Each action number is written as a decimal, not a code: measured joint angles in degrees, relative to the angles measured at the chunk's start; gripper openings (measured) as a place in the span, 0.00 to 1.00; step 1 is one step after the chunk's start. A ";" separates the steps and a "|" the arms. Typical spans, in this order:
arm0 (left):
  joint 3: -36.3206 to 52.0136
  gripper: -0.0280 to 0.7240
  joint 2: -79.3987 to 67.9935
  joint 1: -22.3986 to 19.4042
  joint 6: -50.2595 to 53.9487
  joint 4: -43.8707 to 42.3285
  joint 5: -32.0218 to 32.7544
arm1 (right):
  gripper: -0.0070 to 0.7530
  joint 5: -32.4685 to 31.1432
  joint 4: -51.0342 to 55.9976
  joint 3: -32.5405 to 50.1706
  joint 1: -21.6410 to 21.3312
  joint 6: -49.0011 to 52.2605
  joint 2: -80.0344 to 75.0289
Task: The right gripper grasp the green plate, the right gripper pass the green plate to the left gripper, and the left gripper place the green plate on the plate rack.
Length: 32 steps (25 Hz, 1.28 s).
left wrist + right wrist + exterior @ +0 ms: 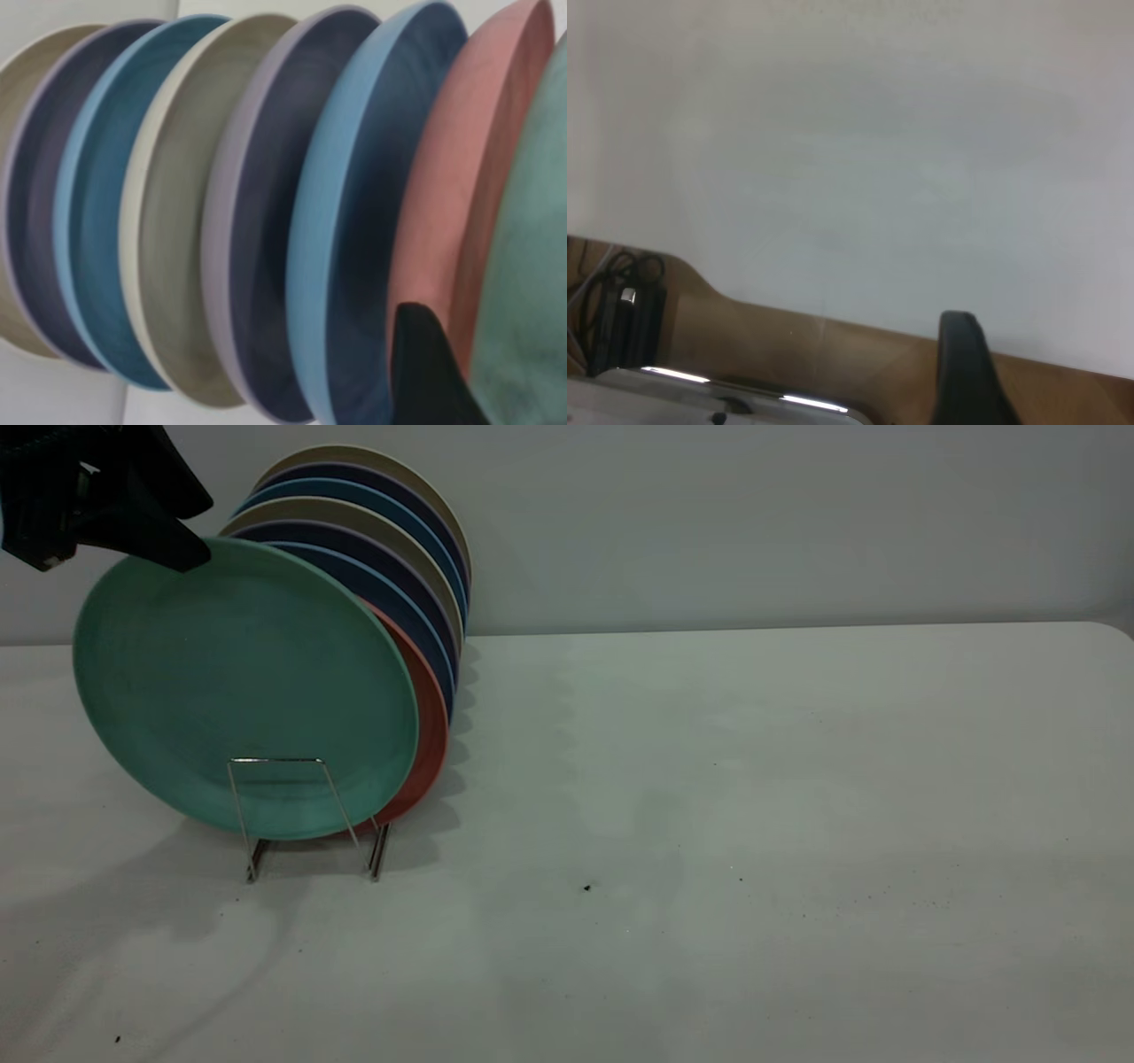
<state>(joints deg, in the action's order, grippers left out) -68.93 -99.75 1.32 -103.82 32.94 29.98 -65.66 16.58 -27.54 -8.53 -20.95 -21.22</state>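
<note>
The green plate [239, 691] stands on edge at the front of the plate rack [379, 852], behind the rack's front wire loop, leaning back against a salmon-pink plate [431, 726]. My left gripper [182, 545] is at the top left of the exterior view, opening at the green plate's upper rim. In the left wrist view one black finger [425, 363] sits between the salmon plate [478, 177] and the green plate [532, 292]. My right gripper [966, 372] is out of the exterior view; it shows as a black part in the right wrist view, away from the plates.
Behind the salmon plate the rack holds several more plates [390, 576] in blue, purple and beige. The white table [753, 824] stretches to the right of the rack. The right wrist view shows the table edge and brown floor [833, 354].
</note>
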 joint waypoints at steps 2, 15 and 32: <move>0.00 0.58 0.00 0.00 1.38 0.00 0.16 | 0.64 0.00 0.00 0.00 0.00 0.00 0.00; 0.00 0.59 4.81 0.00 14.66 -1.66 13.56 | 0.64 0.04 -0.90 0.00 3.65 0.42 0.00; 0.00 0.59 38.99 0.00 69.94 -16.42 36.92 | 0.64 0.86 -9.30 0.47 12.78 10.10 8.56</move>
<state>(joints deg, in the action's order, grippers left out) -68.93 -60.76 1.32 -33.88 16.52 66.90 -64.80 7.28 -27.07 4.25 -10.84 -12.66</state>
